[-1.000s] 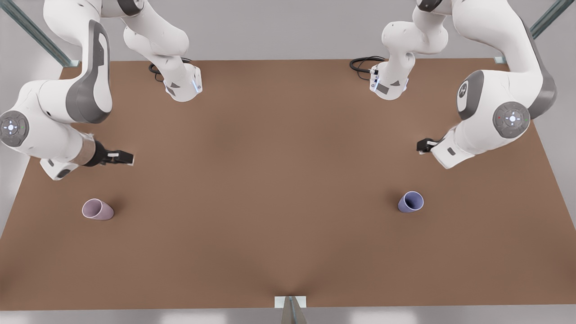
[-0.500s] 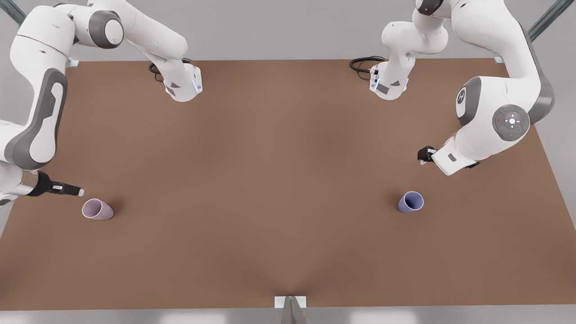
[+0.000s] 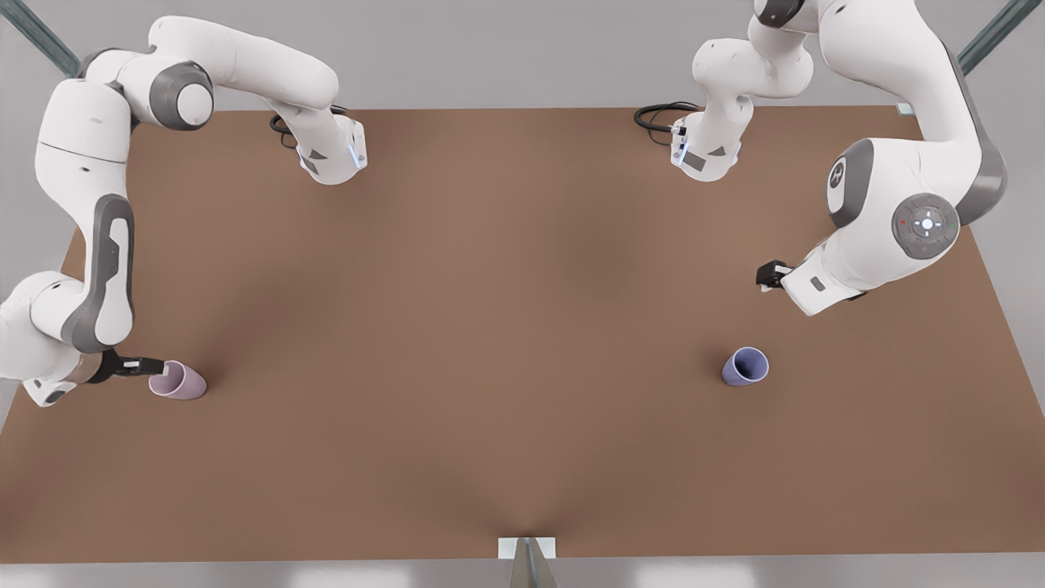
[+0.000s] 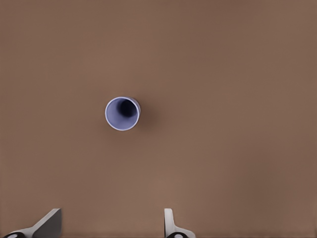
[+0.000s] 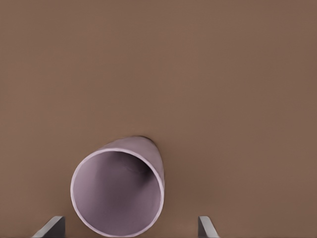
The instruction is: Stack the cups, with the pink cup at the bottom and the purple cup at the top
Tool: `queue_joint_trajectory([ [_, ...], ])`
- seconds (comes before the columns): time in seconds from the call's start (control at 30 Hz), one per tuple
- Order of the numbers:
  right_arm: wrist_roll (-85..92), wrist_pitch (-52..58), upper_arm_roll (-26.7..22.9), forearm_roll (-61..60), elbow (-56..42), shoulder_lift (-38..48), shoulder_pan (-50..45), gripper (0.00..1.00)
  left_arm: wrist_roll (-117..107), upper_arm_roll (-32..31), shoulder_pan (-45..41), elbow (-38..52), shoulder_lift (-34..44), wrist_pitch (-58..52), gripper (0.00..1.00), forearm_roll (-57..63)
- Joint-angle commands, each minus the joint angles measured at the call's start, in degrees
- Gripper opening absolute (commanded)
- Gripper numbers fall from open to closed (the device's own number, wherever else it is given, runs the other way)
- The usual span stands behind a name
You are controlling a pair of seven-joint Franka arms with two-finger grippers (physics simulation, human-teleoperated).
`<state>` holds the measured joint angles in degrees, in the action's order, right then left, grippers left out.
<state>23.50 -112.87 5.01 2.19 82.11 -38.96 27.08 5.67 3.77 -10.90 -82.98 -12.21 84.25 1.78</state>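
Right gripper (image 3: 155, 366) low over the pink cup (image 3: 178, 380), fingers (image 5: 49, 227) spread wide astride its rim, seemingly not yet gripping. Left gripper (image 3: 766, 276) open, empty, above the purple cup (image 3: 744, 366), well apart from the pink cup.

Front view looks down on the table (image 3: 522, 327) (wrist views face it closer).

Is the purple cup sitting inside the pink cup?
No, the purple cup stands alone on the table, far from the pink cup.
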Motion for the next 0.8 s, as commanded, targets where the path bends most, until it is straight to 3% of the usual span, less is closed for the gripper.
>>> queue_joint_trajectory([
  [0.0,10.87,-7.18,0.00,1.41,1.48,-0.15,0.17,1.00,0.57,0.01,0.00,0.01,-0.01,-0.49,1.00,0.07],
  [0.2,10.87,-11.67,0.00,3.87,1.56,-2.08,0.43,1.00,0.48,0.01,0.00,0.01,-0.01,-1.54,1.00,0.07],
  [0.27,10.69,-11.76,-0.09,3.87,1.48,-2.43,-0.09,0.73,0.31,0.01,0.00,0.01,-0.18,-2.33,1.00,0.07],
  [0.3,10.25,-11.93,0.00,3.87,1.48,-2.78,-0.27,0.66,0.13,0.01,0.00,0.01,-0.18,-2.60,1.00,0.07],
  [0.47,9.99,-12.99,0.00,3.87,1.56,-3.84,-0.71,0.60,0.13,0.01,0.00,0.01,-0.09,-3.39,1.00,0.07],
  [0.6,9.99,-12.90,0.00,3.87,1.48,-4.45,-0.62,0.21,0.31,0.01,0.00,0.01,-0.18,-3.39,1.00,0.07],
  [0.77,9.81,-10.70,0.18,3.78,1.83,-2.78,-0.71,0.21,0.31,0.01,0.00,0.01,-0.18,-3.39,1.00,0.07],
])
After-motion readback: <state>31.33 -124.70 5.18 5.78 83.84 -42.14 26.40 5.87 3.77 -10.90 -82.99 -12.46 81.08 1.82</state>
